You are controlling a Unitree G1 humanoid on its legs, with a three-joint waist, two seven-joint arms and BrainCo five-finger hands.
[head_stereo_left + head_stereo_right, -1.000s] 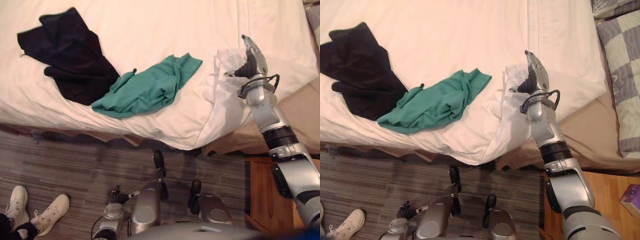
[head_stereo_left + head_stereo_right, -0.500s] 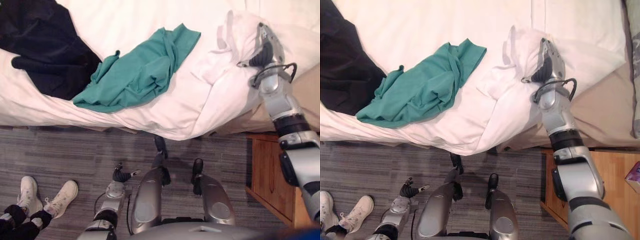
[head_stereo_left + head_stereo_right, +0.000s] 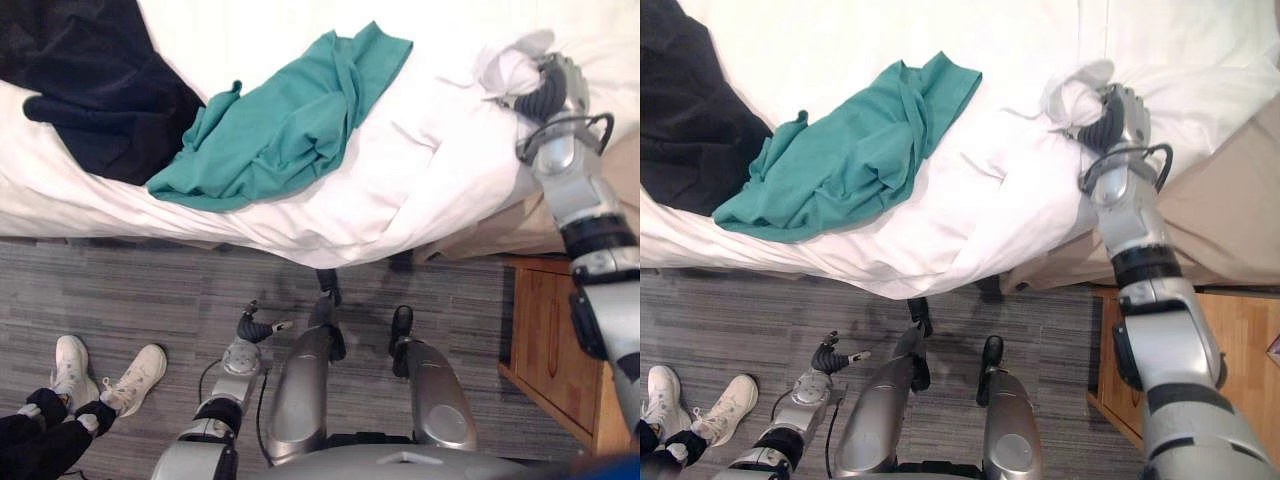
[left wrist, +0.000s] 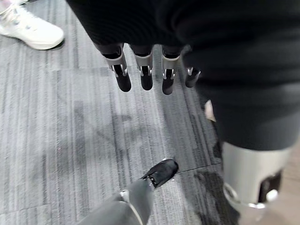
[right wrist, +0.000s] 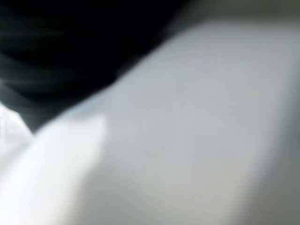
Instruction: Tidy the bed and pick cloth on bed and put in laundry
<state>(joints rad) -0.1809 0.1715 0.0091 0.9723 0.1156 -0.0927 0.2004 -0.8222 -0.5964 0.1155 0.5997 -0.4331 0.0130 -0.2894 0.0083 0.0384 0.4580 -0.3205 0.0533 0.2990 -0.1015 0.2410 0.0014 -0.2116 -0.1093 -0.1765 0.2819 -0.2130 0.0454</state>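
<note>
A green cloth [image 3: 290, 125] lies crumpled on the white duvet [image 3: 400, 190] near the bed's front edge. A black cloth [image 3: 90, 90] lies to its left, touching it. At the duvet's right corner my right hand [image 3: 555, 90] has its fingers curled round a bunched fold of the white duvet [image 3: 1070, 95], well to the right of the green cloth. My left hand [image 3: 250, 328] hangs low beside the bed over the floor, and its straight fingers [image 4: 145, 75] hold nothing.
A tan under-sheet [image 3: 1220, 210] shows where the duvet is pulled back at the right. A wooden nightstand [image 3: 555, 340] stands at the lower right. A person's white shoes [image 3: 100, 375] are on the grey carpet at the lower left.
My right hand's straight fingers have curled shut on the duvet's corner, and the fabric has bunched up there. The camera has shifted too. The left hand stays low and open.
</note>
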